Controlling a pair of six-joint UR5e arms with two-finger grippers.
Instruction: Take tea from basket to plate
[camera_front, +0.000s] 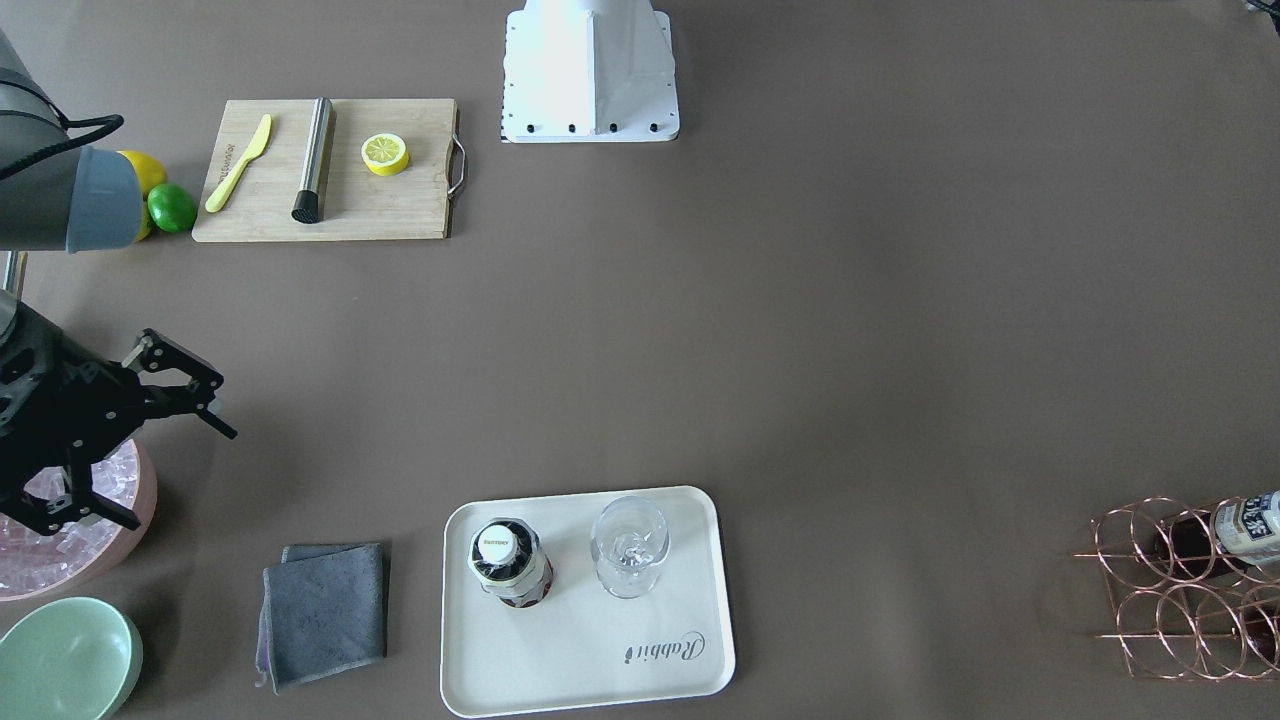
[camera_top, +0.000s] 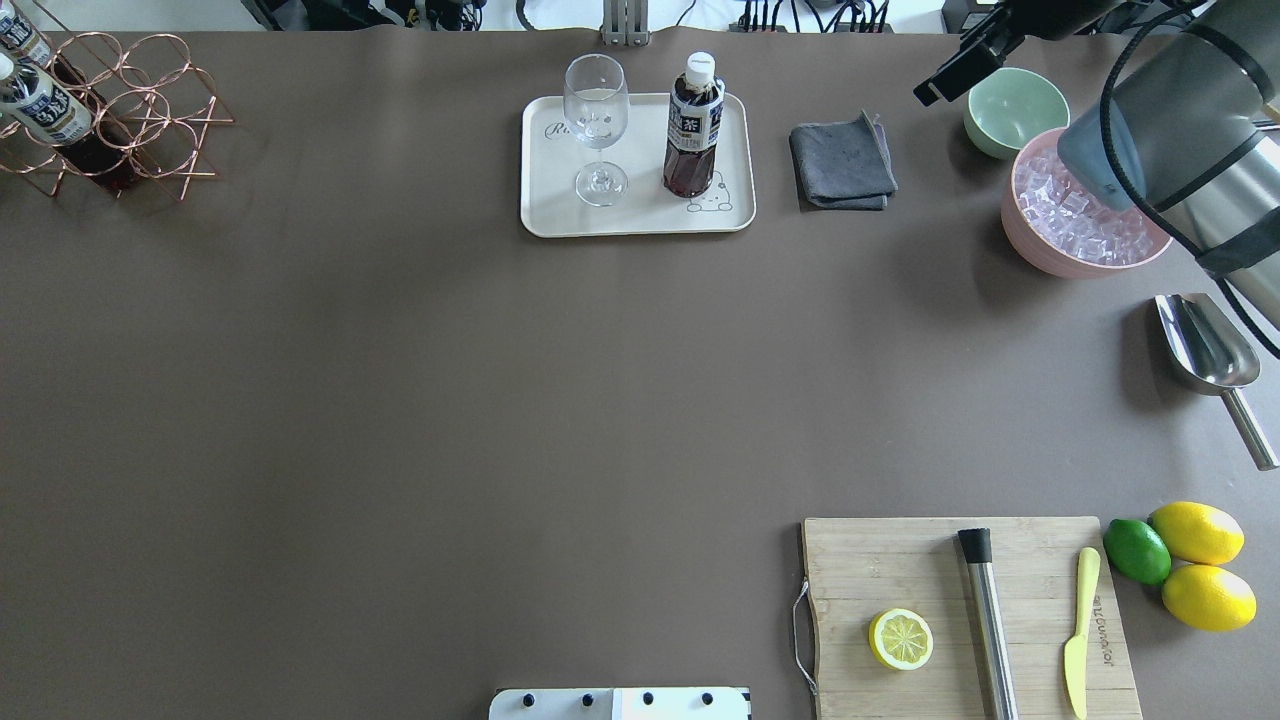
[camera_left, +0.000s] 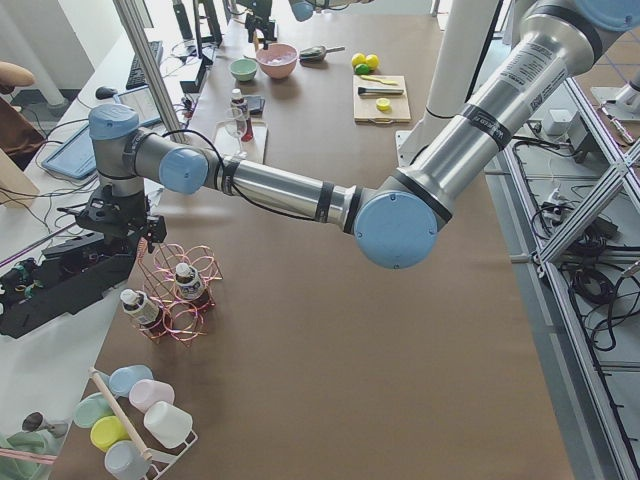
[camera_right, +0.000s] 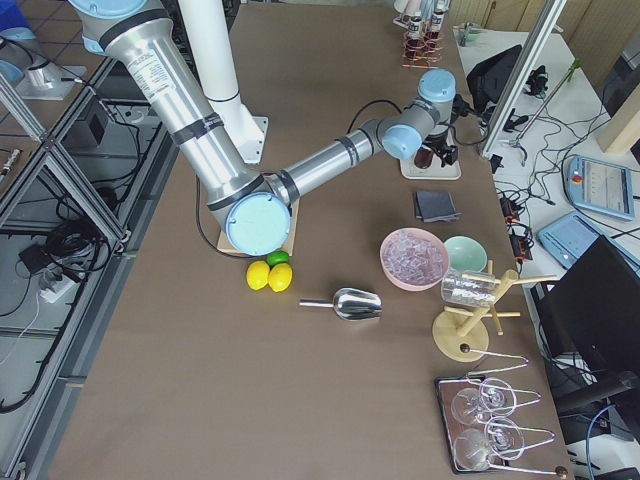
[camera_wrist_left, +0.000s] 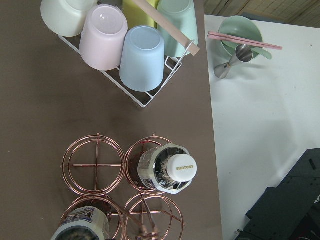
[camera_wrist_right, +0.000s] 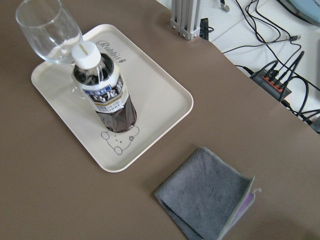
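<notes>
One tea bottle (camera_top: 693, 125) stands on the plate (camera_top: 640, 210), next to a wine glass (camera_top: 597, 115). Two more sit in the basket (camera_wrist_left: 93, 163). The left hand (camera_left: 128, 222) hangs over them; it is open. The right hand (camera_front: 185, 480) is wide open, holding nothing. Next, I think, the left hand must go straight down and squeeze one.

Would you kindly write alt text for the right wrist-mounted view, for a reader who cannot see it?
A tea bottle with a white cap stands upright on a cream tray printed with a bear and the word Rabbit, beside an empty wine glass. A folded grey cloth lies on the brown table off the tray's corner.
</notes>
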